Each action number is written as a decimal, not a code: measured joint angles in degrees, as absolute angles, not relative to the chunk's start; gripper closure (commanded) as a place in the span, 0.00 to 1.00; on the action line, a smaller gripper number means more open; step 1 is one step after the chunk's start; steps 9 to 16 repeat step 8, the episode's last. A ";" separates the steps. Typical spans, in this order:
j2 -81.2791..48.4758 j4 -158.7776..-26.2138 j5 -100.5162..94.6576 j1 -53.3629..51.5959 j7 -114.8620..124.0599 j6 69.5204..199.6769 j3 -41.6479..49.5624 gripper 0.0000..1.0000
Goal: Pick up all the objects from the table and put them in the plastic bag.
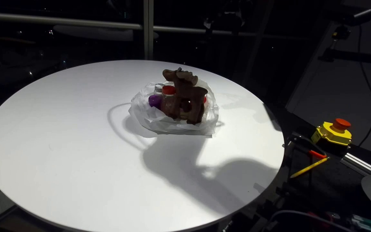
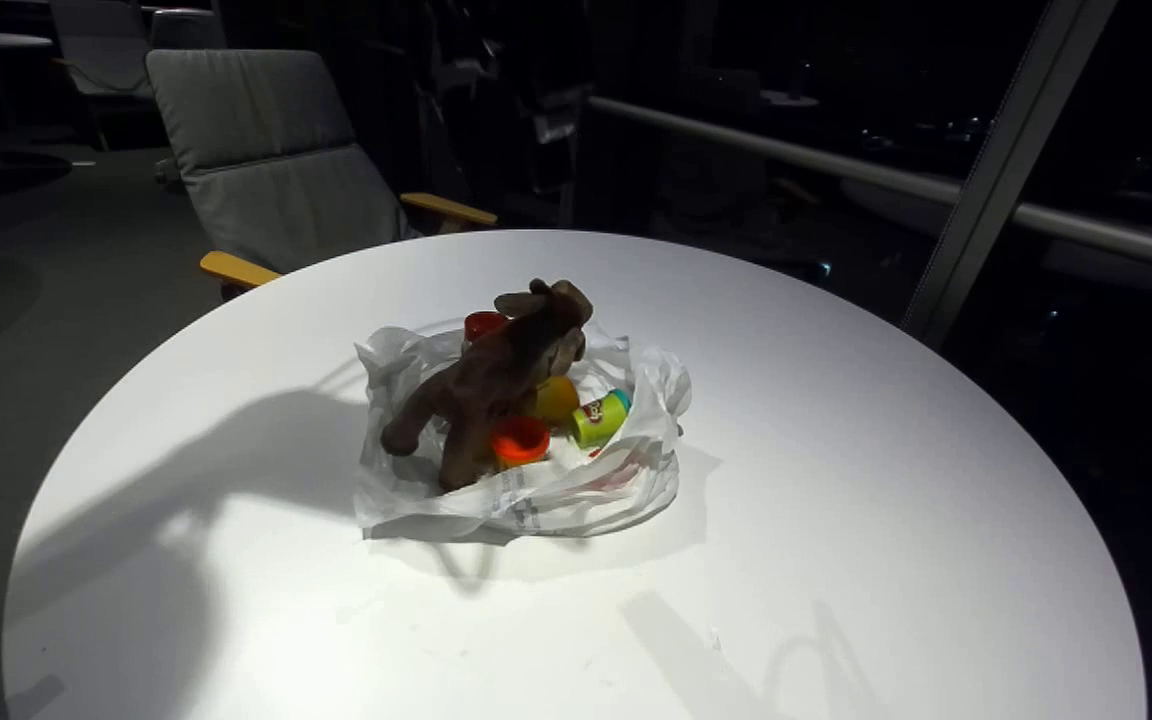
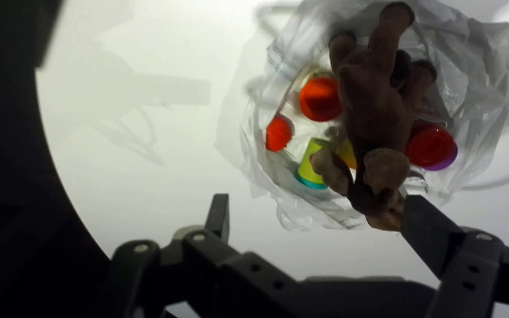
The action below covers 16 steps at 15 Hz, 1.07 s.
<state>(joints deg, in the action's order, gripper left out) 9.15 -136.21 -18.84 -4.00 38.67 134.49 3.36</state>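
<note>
The white plastic bag [image 1: 143,120] lies open on the round table; it also shows in the wrist view [image 3: 475,57]. A brown moose-like toy [image 2: 496,365] stands in it, its head rising above the rim. Around the toy in the bag are a red-lidded jar [image 1: 168,91], a purple item [image 1: 155,101], an orange-lidded tub [image 3: 320,99], a yellow-green tub [image 3: 311,163] with teal lid, a yellow tub [image 2: 554,400] and a small red item [image 3: 278,133]. My gripper [image 3: 315,199] is open; its right finger overlaps the toy's head, contact unclear. Exterior views show the arm faintly, and its shadow.
The white round table [image 1: 60,154] has a curved edge; its rim is also near in the wrist view. Beside it a dark surface holds a yellow box with a red button [image 1: 333,132] and a pencil [image 1: 310,167]. A grey chair [image 2: 266,160] stands behind the table.
</note>
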 measured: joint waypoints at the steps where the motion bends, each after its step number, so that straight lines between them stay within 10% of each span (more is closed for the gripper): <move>1: 11.55 -135.98 -18.79 -3.80 38.65 129.59 2.00 0.00; 16: 17.31 -135.49 -17.60 -3.41 38.48 120.09 -1.36 0.00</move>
